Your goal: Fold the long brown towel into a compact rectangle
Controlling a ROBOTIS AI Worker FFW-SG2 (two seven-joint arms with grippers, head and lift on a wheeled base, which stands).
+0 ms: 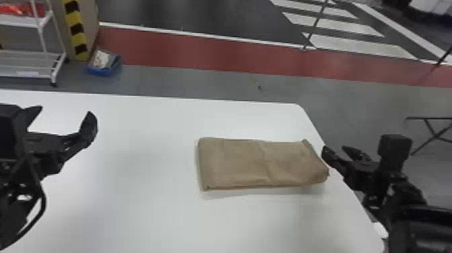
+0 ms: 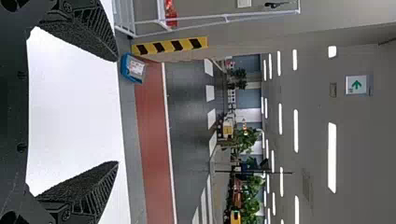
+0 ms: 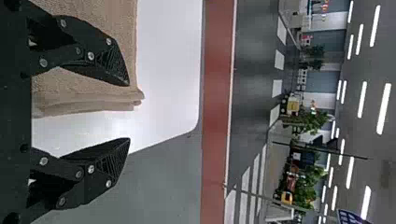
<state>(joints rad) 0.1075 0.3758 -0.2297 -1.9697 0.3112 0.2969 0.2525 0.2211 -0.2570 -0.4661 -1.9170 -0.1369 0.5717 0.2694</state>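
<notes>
The right gripper (image 1: 335, 148) is at the right edge of a white table (image 1: 134, 208), its two black fingers spread apart with nothing between their tips. The left gripper (image 1: 64, 114) is above the table's left part, well apart from the cloth; its fingers are spread too, and it holds nothing.

The brown towel (image 1: 235, 165) lies flat on the table, near the right edge, folded into a neat oblong with its long sides running left to right. A faint crease crosses it near the middle, and its right end slants. The right wrist view shows stacked layers along one edge, with one finger of the right gripper (image 3: 129, 112) over or just beside the cloth; whether they touch cannot be told.

Beyond the table, on the left, are a white rack (image 1: 42, 28), a yellow-and-black striped strip (image 1: 76, 30) and a blue bin (image 1: 101, 71) on the floor.
</notes>
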